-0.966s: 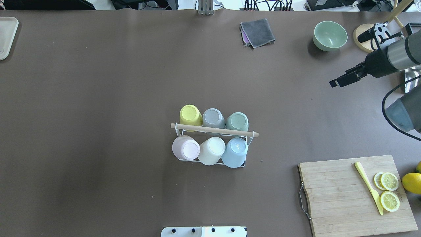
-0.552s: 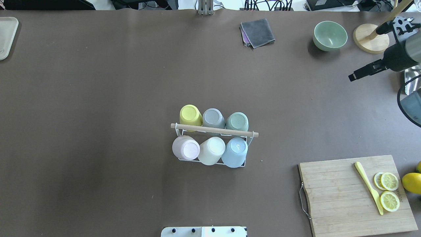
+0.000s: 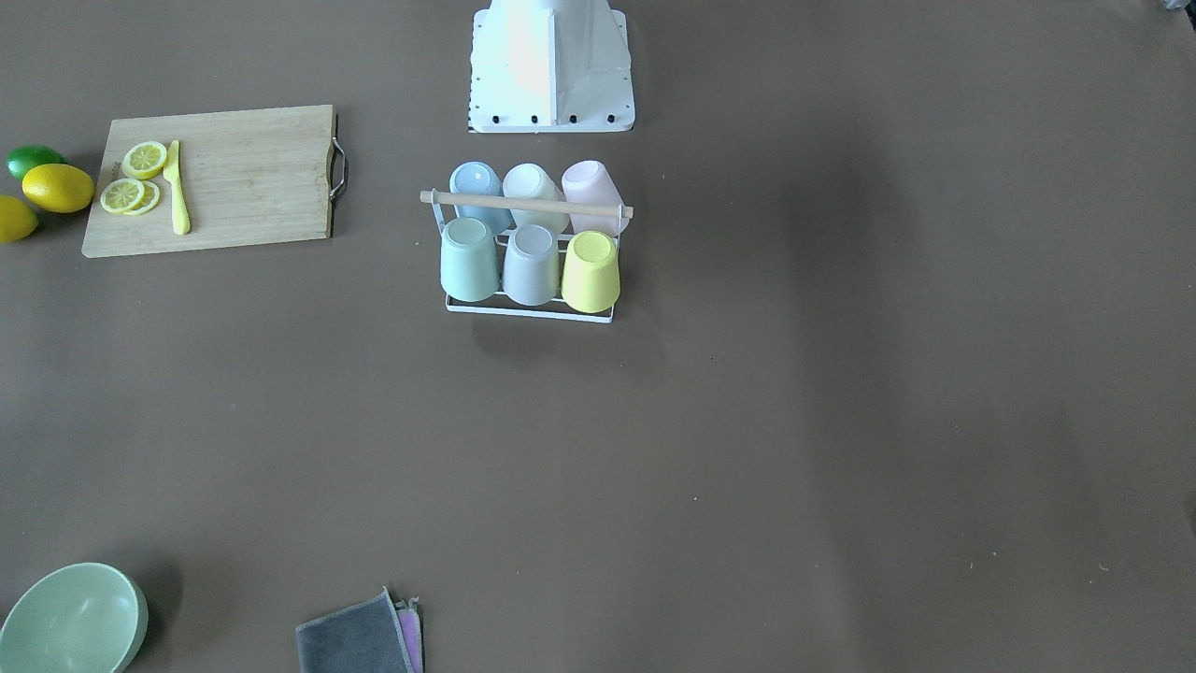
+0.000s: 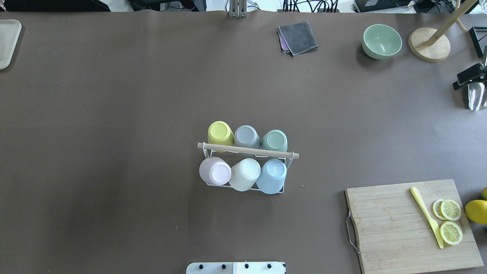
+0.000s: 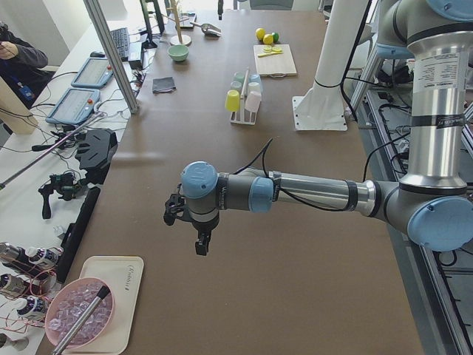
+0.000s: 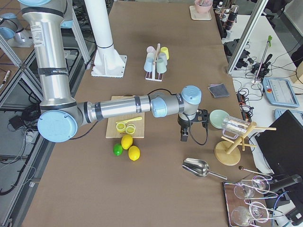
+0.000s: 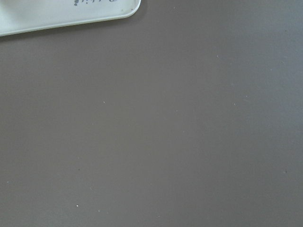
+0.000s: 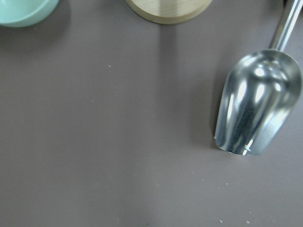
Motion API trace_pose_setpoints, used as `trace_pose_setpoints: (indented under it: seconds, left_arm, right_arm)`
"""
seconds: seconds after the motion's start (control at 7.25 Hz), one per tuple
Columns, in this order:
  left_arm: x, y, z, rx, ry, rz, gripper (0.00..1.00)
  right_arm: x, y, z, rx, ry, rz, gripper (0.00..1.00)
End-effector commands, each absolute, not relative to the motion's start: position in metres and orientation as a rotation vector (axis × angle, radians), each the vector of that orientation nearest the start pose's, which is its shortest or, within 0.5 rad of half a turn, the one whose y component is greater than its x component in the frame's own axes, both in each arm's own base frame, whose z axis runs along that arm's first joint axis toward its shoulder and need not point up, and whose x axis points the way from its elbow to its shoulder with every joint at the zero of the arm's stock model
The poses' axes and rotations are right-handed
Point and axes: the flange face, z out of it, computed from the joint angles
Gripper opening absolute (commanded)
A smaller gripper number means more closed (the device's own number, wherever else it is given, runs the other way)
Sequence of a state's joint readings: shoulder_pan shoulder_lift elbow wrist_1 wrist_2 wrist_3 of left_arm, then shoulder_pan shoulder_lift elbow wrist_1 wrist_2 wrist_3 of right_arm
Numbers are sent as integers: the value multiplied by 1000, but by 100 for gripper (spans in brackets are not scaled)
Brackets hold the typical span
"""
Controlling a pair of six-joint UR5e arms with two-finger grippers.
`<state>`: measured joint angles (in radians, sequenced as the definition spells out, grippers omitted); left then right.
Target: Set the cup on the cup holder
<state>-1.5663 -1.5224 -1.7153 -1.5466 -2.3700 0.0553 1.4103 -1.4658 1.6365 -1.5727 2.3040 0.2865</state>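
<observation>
The cup holder (image 4: 247, 150), a white wire rack with a wooden rod handle, stands mid-table. It carries six upturned cups: yellow (image 4: 220, 132), grey (image 4: 246, 136) and green (image 4: 274, 140) on the far side, pink (image 4: 215, 171), cream (image 4: 245, 173) and blue (image 4: 271, 175) on the near side. It also shows in the front-facing view (image 3: 526, 203). My right gripper (image 4: 468, 78) is at the right edge, far from the rack, above a metal scoop; I cannot tell its state. My left gripper (image 5: 201, 246) shows only in the exterior left view, over bare table; I cannot tell its state.
A cutting board (image 4: 411, 224) with lemon slices and a yellow knife lies at the near right. A green bowl (image 4: 381, 41), grey cloth (image 4: 298, 37) and wooden stand base (image 4: 429, 43) sit along the far edge. A metal scoop (image 8: 258, 109) and white tray (image 4: 7, 42) are at the table's ends.
My right arm has drawn back to the right, almost out of the overhead view. The rack and cups have not moved.
</observation>
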Motion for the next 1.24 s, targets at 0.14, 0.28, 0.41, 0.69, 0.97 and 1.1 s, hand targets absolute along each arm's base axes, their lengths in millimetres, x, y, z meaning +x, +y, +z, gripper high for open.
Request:
trace_pose_setpoints:
  seconds: [0.14, 0.28, 0.41, 0.69, 0.97, 1.1]
  left_arm:
    - [-59, -473, 616, 80, 799, 87, 99]
    - [-59, -472, 618, 77, 800, 87, 99]
    - [-59, -472, 618, 77, 800, 87, 99]
    - [-59, -472, 619, 75, 801, 85, 99]
    - [-59, -472, 619, 74, 801, 86, 98]
    - [-59, -472, 619, 74, 801, 86, 99]
  right_arm:
    - [62, -523, 604, -120, -731, 110, 100]
    - [75, -518, 608, -148, -731, 145, 100]
    - [87, -514, 610, -150, -733, 171, 100]
    - [93, -509, 616, -158, -722, 185, 100]
    - [94, -510, 614, -173, -719, 195, 100]
    - [94, -505, 620, -177, -713, 197, 100]
